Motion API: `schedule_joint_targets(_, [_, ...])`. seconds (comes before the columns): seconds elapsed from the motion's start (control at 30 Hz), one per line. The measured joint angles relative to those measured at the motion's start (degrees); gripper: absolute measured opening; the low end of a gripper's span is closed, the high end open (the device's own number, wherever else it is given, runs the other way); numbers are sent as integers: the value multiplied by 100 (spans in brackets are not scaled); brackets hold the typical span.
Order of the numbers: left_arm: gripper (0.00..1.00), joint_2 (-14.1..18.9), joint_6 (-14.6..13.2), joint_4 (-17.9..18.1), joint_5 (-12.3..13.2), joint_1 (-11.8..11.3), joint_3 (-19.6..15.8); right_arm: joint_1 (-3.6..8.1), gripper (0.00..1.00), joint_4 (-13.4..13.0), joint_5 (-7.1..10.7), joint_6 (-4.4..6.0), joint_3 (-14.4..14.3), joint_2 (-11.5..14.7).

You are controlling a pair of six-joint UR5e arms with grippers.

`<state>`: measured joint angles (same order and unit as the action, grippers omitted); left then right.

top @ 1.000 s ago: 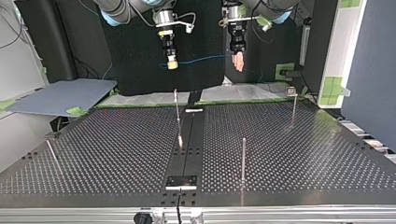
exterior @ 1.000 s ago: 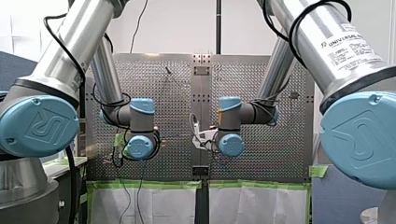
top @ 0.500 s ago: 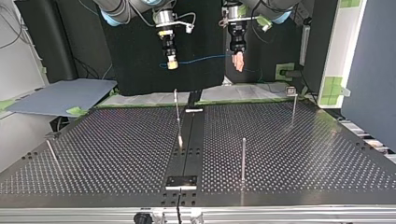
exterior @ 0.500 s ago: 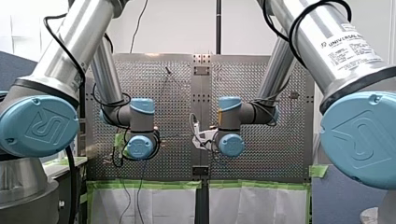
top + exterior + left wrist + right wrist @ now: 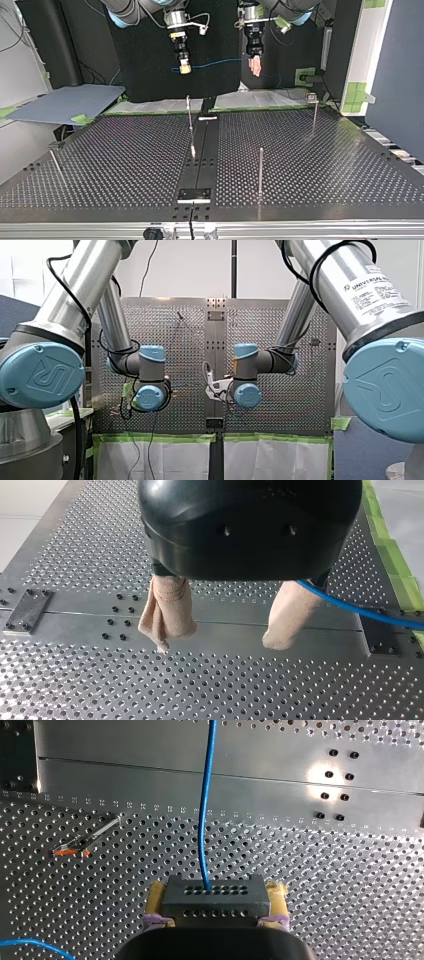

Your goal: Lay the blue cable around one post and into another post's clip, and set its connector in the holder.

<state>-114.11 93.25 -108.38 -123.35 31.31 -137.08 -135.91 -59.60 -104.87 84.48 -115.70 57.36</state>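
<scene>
Hanging well above the perforated table, my right gripper clamps the black connector between its yellow pads, and the blue cable runs out ahead of it, clear of the table. My left gripper hovers above the table too, beige fingers spread wide with nothing between them, the cable passing just behind one finger

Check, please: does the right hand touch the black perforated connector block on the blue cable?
Touching. In the right wrist view the right hand's yellow pads press both sides of the black perforated connector block.
</scene>
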Motion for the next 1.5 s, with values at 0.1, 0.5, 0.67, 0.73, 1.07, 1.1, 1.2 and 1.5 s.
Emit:
schedule_joint_targets(0.1, [100, 0, 0, 0, 0, 0, -1, -1, 0, 0, 1, 0, -1, 0])
schedule_joint_targets(0.5, [100, 0, 0, 0, 0, 0, -1, -1, 0, 0, 1, 0, -1, 0])
schedule_joint_targets(0.67, [100, 0, -16, -69, 70, 70, 25, -31, 0, 27, -27, -8, -31, 27])
schedule_joint_targets(0.73, [100, 0, -21, -157, 151, 154, 34, -97, 0, 95, -84, -13, -90, 95])
schedule_joint_targets(1.07, [100, 0, -26, -716, 279, 297, 42, -279, 0, 517, -148, -17, -166, 517])
schedule_joint_targets(1.1, [100, 0, -26, -766, 280, 297, 43, -280, 0, 526, -148, -17, -167, 526])
schedule_joint_targets(1.2, [100, 0, -26, -913, 281, 298, 43, -281, 0, 540, -149, -17, -167, 540])
schedule_joint_targets(1.5, [100, -14, -8, -1012, 301, 281, 56, -288, 0, 546, -154, -13, -164, 541])
